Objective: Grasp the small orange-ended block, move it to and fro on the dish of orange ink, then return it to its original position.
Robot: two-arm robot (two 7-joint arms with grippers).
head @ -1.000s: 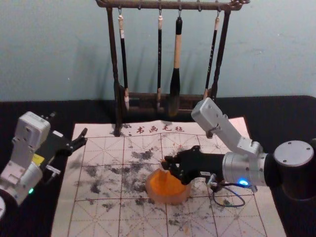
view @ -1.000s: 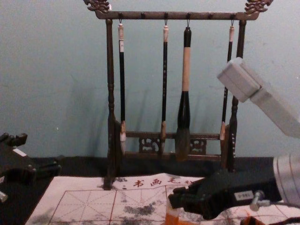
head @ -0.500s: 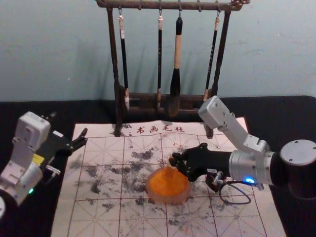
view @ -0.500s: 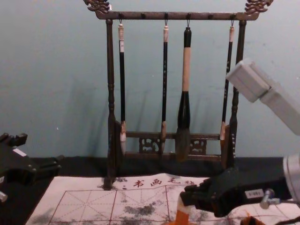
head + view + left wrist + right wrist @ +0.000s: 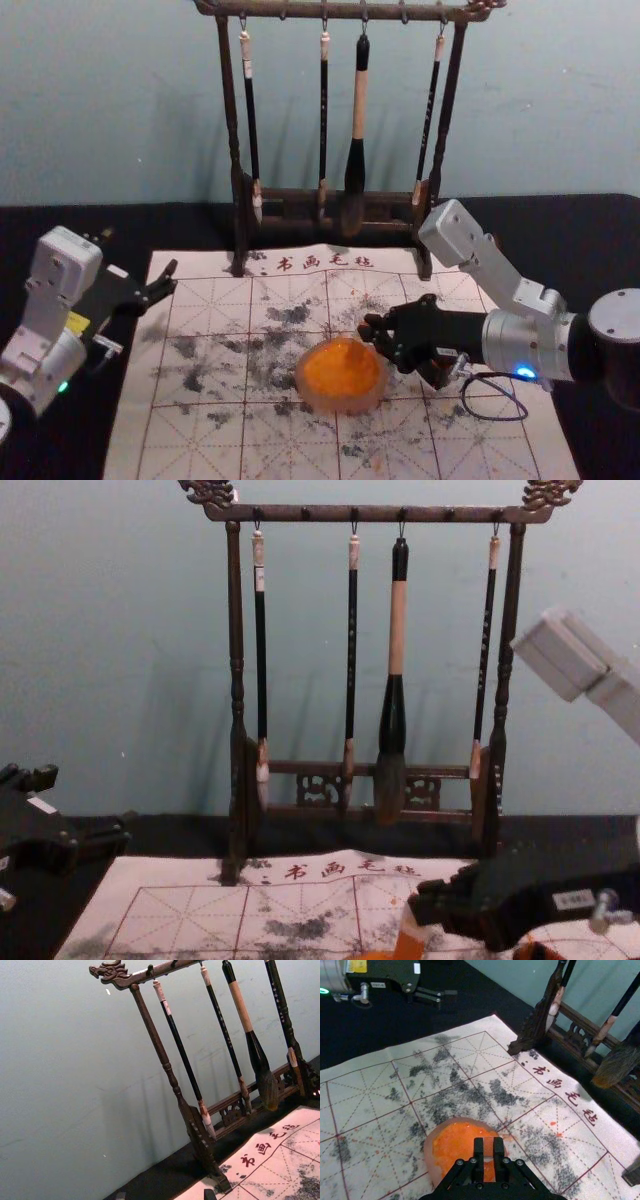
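Nearest me, the round dish of orange ink [image 5: 341, 407] sits on the white gridded mat [image 5: 190, 445]. Beside the dish's right side, my right pincer [image 5: 370, 331] clamps the small orange-ended block [image 5: 410, 939]. My left pincer [image 5: 172, 279] idles at the mat's left edge, tips apart. Beyond stands the dark wooden brush rack [image 5: 229, 100].

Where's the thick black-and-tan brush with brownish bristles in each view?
Head view: brush upper middle, hanging from dark wooden rack.
Chest view: brush right of middle.
Left wrist view: brush aslant, bristles against rack's lower part.
Right wrist view: brush mostly bristles, cut off by edge.
Shared landmark: row of red characters.
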